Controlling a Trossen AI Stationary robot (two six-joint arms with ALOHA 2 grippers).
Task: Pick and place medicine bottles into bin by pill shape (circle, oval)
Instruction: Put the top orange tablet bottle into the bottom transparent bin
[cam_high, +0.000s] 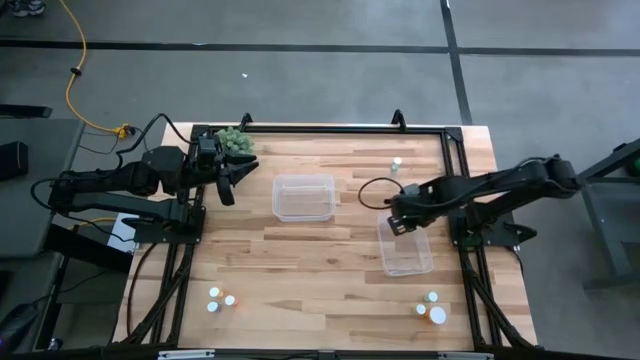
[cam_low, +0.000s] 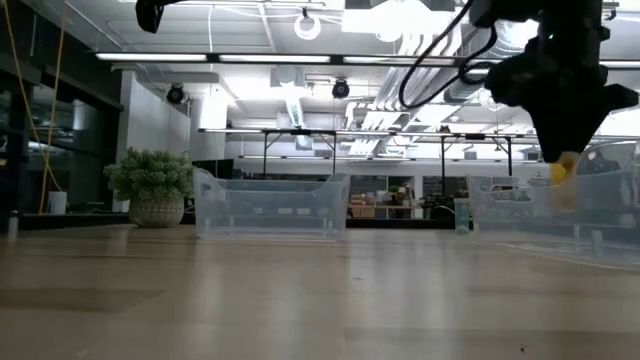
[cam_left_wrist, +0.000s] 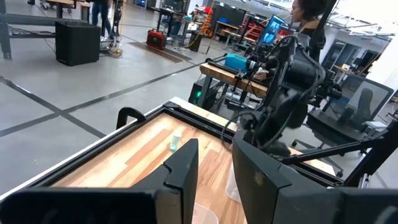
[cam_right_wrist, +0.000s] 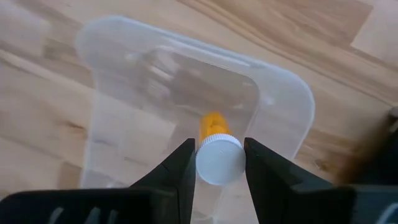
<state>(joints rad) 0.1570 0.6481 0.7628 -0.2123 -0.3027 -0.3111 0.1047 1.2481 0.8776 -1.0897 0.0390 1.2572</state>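
Observation:
My right gripper (cam_high: 400, 217) is shut on a small orange bottle with a white cap (cam_right_wrist: 219, 159), over the clear bin (cam_high: 417, 262) at the table's right. The gripper and bottle also show in the low view (cam_low: 563, 172). My left gripper (cam_high: 236, 172) is open and empty at the far left, beside the green plant (cam_high: 235, 140). A green bottle (cam_high: 397, 163) stands at the far side. Three bottles (cam_high: 215, 299) stand near the front left. Three more (cam_high: 432, 308) stand near the front right. My right gripper pinches the bottle's white cap (cam_right_wrist: 219, 163) between its two fingers, one on each side of the cap's rim. The fingers point down from above. The orange body (cam_right_wrist: 212, 122) hangs below the cap, upright, clear of the bin's floor.
A second clear bin (cam_high: 303, 197) sits at the table's middle, toward the far side. A black frame rail (cam_high: 320, 128) runs along the far edge and the sides. A person shows beyond the table in the left wrist view (cam_left_wrist: 309, 14).

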